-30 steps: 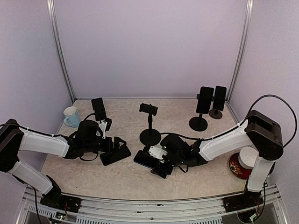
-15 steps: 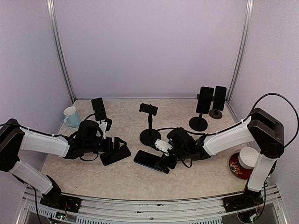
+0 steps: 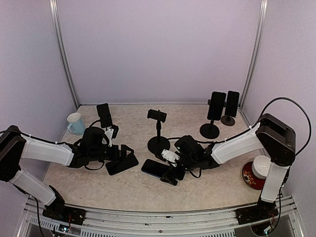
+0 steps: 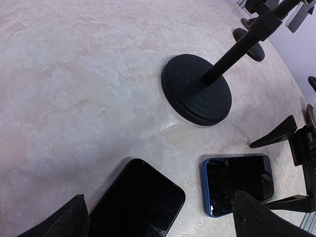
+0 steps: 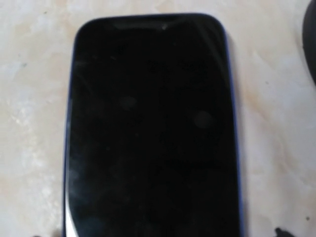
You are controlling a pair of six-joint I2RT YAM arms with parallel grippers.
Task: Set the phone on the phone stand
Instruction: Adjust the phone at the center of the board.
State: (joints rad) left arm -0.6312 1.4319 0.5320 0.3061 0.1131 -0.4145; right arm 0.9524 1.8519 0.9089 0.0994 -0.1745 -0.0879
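Your left gripper (image 3: 127, 157) hangs low over a black phone (image 3: 121, 166), fingers (image 4: 66, 222) spread wide. In the left wrist view, one finger shows at each bottom corner and the phone's top end lies between them. That phone lies flat on the table (image 3: 98, 185), screen up, and nothing is pinching it.

Your right gripper (image 3: 171, 174) reaches in from the right, just in front of the round base of the middle phone stand (image 3: 158, 132). Its fingers also stand wide apart, and the left wrist view shows them on either side of the end of a blue-edged phone (image 3: 154, 168). This phone also lies flat, screen up, near the stand's base but apart from it, and just beside the black phone without touching. It fills nearly the whole right wrist view. You cannot tell whether the fingers touch its edges.

Three more stands along the back each carry an upright phone: one at the left (image 3: 103, 114) and two at the right (image 3: 216, 106) (image 3: 231, 103). A pale mug (image 3: 75, 123) sits at the far left, and a red dish (image 3: 248, 177) with a white cup (image 3: 261, 166) on it sits by the right arm's base.
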